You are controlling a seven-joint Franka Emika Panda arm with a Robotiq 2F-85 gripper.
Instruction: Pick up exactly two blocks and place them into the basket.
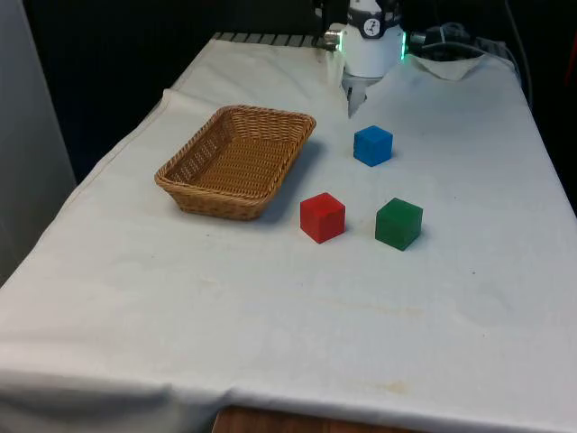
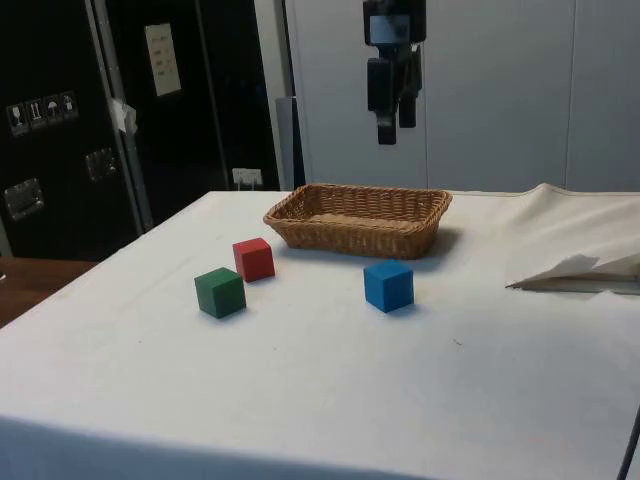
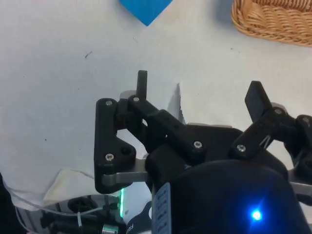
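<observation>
A wicker basket (image 1: pixel 236 161) (image 2: pixel 358 218) (image 3: pixel 273 22) lies on the white cloth with nothing in it. Three blocks stand on the cloth beside it: a blue block (image 1: pixel 372 145) (image 2: pixel 388 285) (image 3: pixel 145 9), a red block (image 1: pixel 322 217) (image 2: pixel 254 259) and a green block (image 1: pixel 398 223) (image 2: pixel 220 292). My gripper (image 2: pixel 395 122) (image 3: pixel 199 90) hangs high above the table, over the stretch behind the blue block and near the basket's far end. It is open, with nothing between its fingers (image 3: pixel 142 83).
At the robot's end the cloth (image 1: pixel 270 307) has a slit and a raised fold (image 2: pixel 575 272). Wide bare cloth lies in front of the blocks towards the near table edge. Dark cabinets (image 2: pixel 60 120) stand beyond the table's side.
</observation>
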